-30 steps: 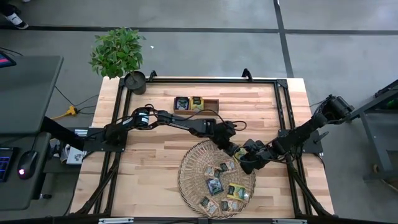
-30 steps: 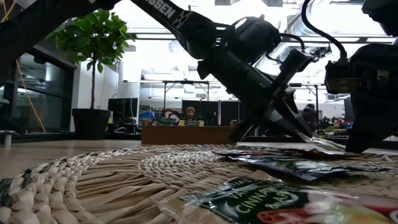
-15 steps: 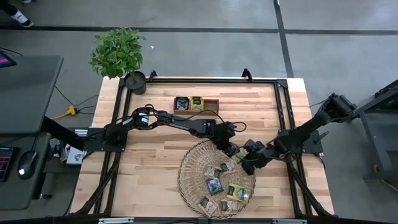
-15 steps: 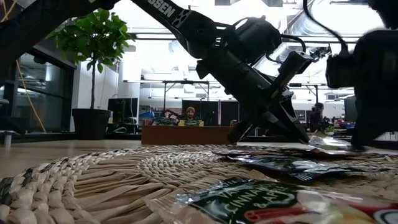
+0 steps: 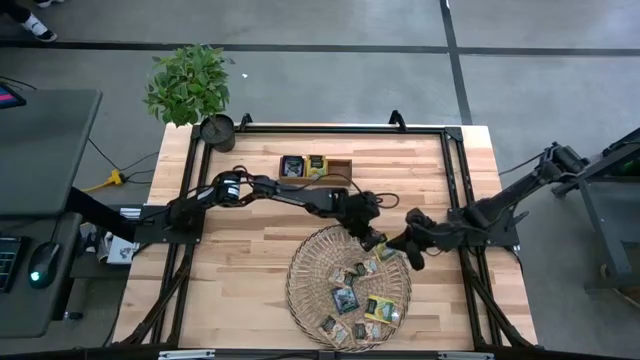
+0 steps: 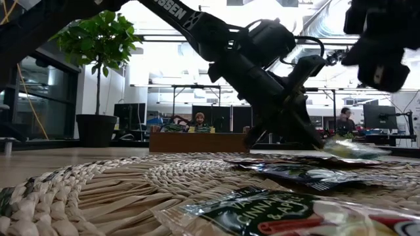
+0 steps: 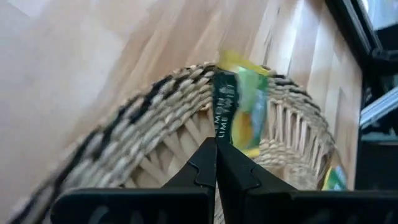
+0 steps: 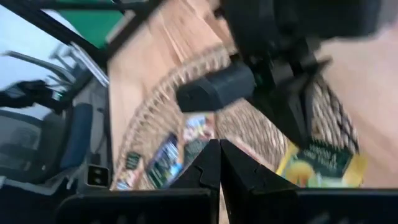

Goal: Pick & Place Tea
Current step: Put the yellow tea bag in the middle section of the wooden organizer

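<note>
A round woven tray (image 5: 300, 290) lies at the table's near middle with several tea sachets (image 5: 346, 298) flat in it. My left gripper (image 5: 378, 243) reaches over the tray's far right rim (image 7: 143, 134) and is shut on a green and yellow tea sachet (image 7: 239, 102); the same sachet (image 8: 323, 165) shows in the right wrist view. My right gripper (image 5: 414, 258) hangs shut and empty just right of that rim, raised above the table (image 6: 377, 46). My left gripper pinches the green and yellow sachet by its near edge (image 7: 219, 138) between its two fingers. The fingers slant down from the table's far left. The sachet sticks out past the fingertips, tilted on edge, over the tray's rim (image 6: 348, 147); whether it touches the rim I cannot tell.
A small wooden box (image 5: 315, 167) with more sachets stands at the far middle of the table. A potted plant (image 5: 190, 85) is at the far left corner. Black frame rails (image 5: 455, 170) run along the table's edges. Bare wood lies left of the tray.
My right gripper has risen and drawn back from the tray's rim toward the table's right edge, still shut. My left gripper has stayed at the rim and rolled a little, the sachet turning with it.
</note>
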`<action>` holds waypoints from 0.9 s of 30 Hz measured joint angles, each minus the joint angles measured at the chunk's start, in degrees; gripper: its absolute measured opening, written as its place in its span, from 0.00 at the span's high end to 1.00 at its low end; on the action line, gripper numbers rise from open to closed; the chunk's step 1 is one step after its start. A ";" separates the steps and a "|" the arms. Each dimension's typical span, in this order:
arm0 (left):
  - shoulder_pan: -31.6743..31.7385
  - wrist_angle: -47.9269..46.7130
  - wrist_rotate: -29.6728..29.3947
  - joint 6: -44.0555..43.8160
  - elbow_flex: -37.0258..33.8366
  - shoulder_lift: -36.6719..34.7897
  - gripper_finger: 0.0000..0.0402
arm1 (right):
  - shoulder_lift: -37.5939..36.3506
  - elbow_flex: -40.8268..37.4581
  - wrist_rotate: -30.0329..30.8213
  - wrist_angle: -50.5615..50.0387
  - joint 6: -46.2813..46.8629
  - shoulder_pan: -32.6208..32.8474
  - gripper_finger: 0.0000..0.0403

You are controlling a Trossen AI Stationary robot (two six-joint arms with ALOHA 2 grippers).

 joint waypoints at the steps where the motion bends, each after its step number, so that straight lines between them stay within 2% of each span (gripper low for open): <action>1: 0.20 -1.03 0.48 1.37 0.89 0.00 1.00 | -1.24 0.00 0.53 -0.01 -1.16 0.00 1.00; 6: 0.95 -9.24 1.60 9.59 7.95 -0.92 1.00 | -6.23 0.00 2.85 -0.12 -4.38 0.00 1.00; 9: 1.17 -17.69 1.18 14.51 13.56 -0.88 1.00 | -8.19 0.02 4.06 -0.43 -5.49 0.00 1.00; 15: 1.71 -32.78 -1.85 23.24 23.03 -0.96 1.00 | -11.73 0.04 6.81 -0.45 -7.64 0.00 1.00; 20: 3.23 -39.98 -2.79 27.85 26.63 -0.90 1.00 | -15.19 0.09 9.00 0.31 -11.25 0.00 1.00; 27: 7.16 -46.68 -3.00 30.87 27.28 -0.86 1.00 | -20.18 0.09 11.88 0.31 -16.18 0.00 1.00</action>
